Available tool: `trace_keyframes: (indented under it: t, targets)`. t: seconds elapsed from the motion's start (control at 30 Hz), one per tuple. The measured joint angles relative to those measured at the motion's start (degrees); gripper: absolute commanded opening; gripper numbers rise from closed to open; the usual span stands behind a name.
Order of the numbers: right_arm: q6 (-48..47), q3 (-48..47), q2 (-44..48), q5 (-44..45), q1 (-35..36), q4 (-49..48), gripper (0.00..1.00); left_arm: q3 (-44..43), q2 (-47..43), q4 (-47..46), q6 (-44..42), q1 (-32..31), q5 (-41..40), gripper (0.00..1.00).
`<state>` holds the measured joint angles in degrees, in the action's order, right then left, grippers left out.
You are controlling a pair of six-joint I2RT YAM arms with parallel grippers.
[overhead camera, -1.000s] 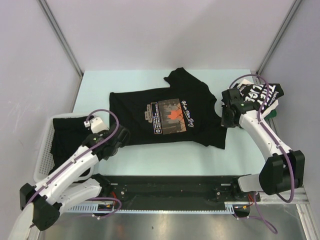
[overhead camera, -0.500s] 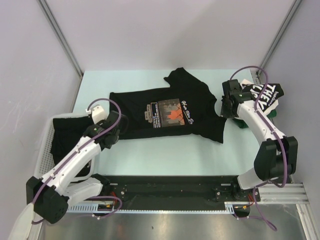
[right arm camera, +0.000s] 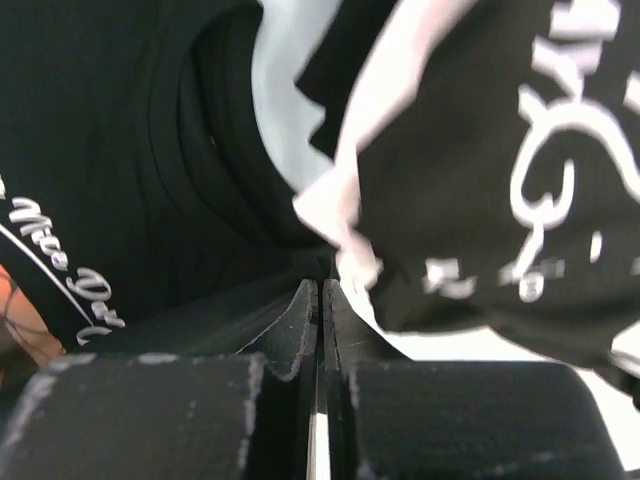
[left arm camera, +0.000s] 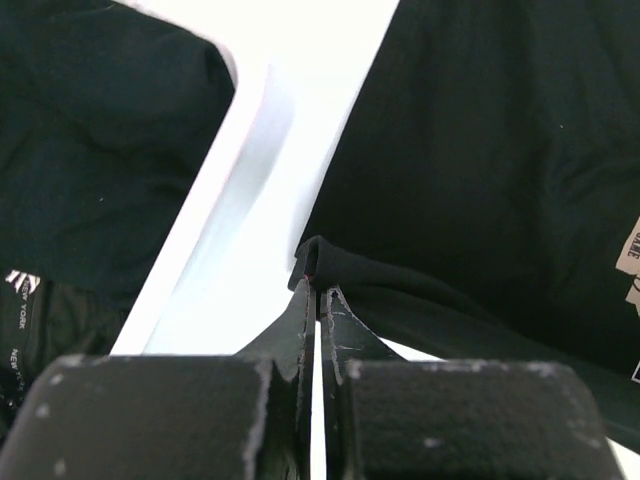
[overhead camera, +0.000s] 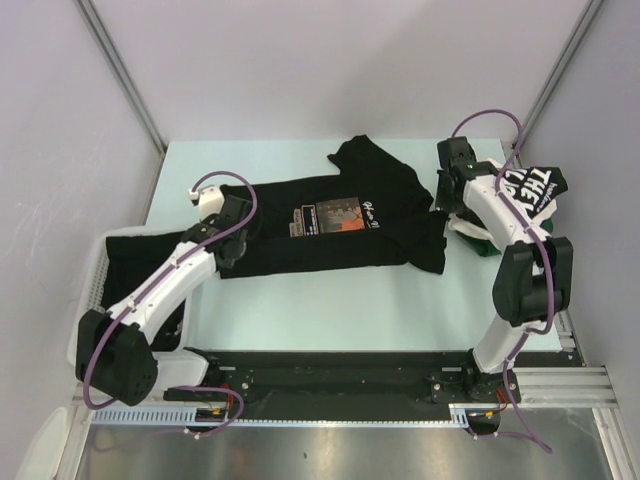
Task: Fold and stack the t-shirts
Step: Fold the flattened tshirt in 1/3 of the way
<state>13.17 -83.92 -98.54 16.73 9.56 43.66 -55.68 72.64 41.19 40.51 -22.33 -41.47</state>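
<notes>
Both claws are clamped shut on the print shirt (overhead camera: 330, 225) here. Our left claw (left arm camera: 318, 290) pinches a fold of black cloth at its left edge, and our right claw (right arm camera: 320, 285) nips the cloth at its right edge. The shirt lies mid-surface (overhead camera: 330, 310), print up. The lettered shirt (overhead camera: 535, 185) sits crumpled far right, and another black shirt (overhead camera: 130, 260) is in the basket (overhead camera: 88, 305).

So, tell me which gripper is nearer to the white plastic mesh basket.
Left. The left gripper pinches the black orange-print t-shirt just beyond the white plastic mesh basket; the right gripper holds that shirt's other side, far across, beside the white-lettered t-shirt.
</notes>
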Motion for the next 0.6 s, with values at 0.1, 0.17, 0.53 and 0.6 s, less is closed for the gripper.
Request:
trace_keyframes:
  t: [0.1,0.17,0.53,0.6]
  targets:
    - [-0.63,-3.58,-2.82,0.66,-0.04,0.28,0.0,0.0,0.57,-1.09,-1.05,0.07,0.66,0.0]
    - [-1.29,-6.21,-4.94,1.03,-0.09,0.22,0.0,-0.02,0.85,-1.75,-1.55,0.11,1.14,0.0]
    - [-3.39,-13.62,-12.72,0.33,-0.9,0.33,0.0,-0.04,3.04,-3.63,-3.48,1.03,1.79,0.0]
    - [-3.82,-14.19,-13.57,-0.11,-1.07,0.59,0.0,-0.04,3.41,-3.8,-3.56,1.29,1.81,0.0]
